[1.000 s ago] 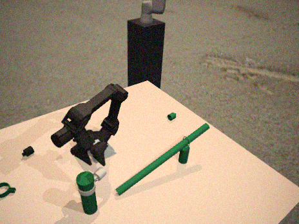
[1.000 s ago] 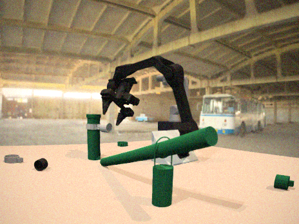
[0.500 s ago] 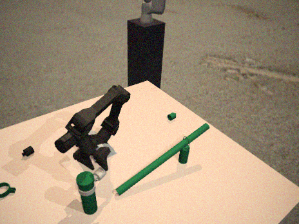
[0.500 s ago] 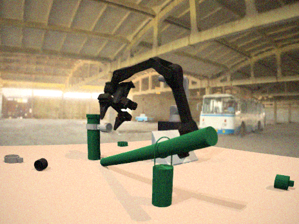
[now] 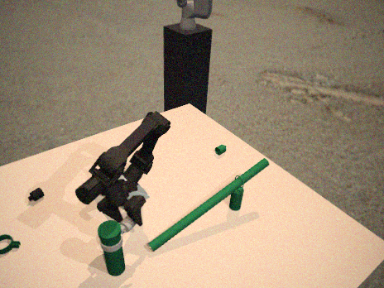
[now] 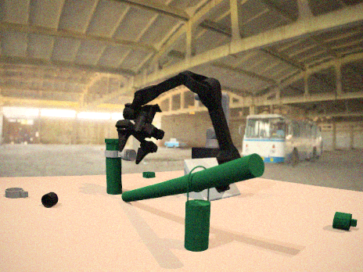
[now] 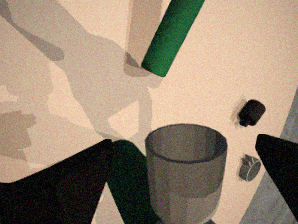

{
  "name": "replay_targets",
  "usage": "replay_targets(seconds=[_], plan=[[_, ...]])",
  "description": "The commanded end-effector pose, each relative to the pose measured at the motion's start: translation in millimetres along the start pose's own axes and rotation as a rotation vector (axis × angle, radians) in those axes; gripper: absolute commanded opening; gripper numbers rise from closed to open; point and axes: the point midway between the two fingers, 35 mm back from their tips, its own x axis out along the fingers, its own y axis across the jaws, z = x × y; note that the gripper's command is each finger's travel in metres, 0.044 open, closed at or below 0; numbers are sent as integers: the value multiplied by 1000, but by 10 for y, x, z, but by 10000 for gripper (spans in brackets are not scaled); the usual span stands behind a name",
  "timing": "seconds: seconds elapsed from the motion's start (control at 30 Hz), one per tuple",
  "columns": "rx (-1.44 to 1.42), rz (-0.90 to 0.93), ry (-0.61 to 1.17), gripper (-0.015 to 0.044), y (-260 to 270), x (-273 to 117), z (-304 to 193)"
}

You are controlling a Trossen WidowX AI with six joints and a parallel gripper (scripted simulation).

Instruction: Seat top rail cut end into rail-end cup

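Observation:
The green rail (image 5: pixel 207 205) (image 6: pixel 219 173) (image 7: pixel 172 40) slants down through the wire loop of the small green post (image 5: pixel 236 199) (image 6: pixel 197 227). Its cut end is low, at or close to the table, apart from the big post (image 5: pixel 115 262) (image 6: pixel 113 176). The grey band (image 5: pixel 112 247) (image 6: pixel 112 154) sits high on that post, just below its cap. The grey rail-end cup (image 5: pixel 127 226) (image 6: pixel 129 155) (image 7: pixel 185 175) hangs from the band, its mouth empty. My gripper (image 5: pixel 131 221) (image 6: pixel 130 156) (image 7: pixel 185 144) is open, its fingertips apart on either side of the cup, away from the rail.
The top view shows a black fitting (image 5: pixel 36 194), a green ring clamp (image 5: pixel 16 244) and a green fitting (image 5: pixel 220 149). Another black fitting (image 6: pixel 49 199) (image 7: pixel 251 112) lies near a grey ring clamp (image 6: pixel 24 194). The small post stands beneath the rail's raised half.

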Motion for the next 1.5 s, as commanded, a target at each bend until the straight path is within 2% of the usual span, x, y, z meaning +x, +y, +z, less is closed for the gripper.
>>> replay_targets(seconds=[0.0, 0.3, 0.73, 0.83, 0.93, 1.47], plan=[[2, -1, -3, 440, 0, 68, 11], [-2, 2, -9, 440, 3, 202, 25], [-2, 2, -9, 99, 3, 205, 25], [-2, 2, -9, 79, 3, 205, 25], [9, 2, -2, 0, -7, 212, 25], [105, 2, 52, 0, -96, 263, 18]])
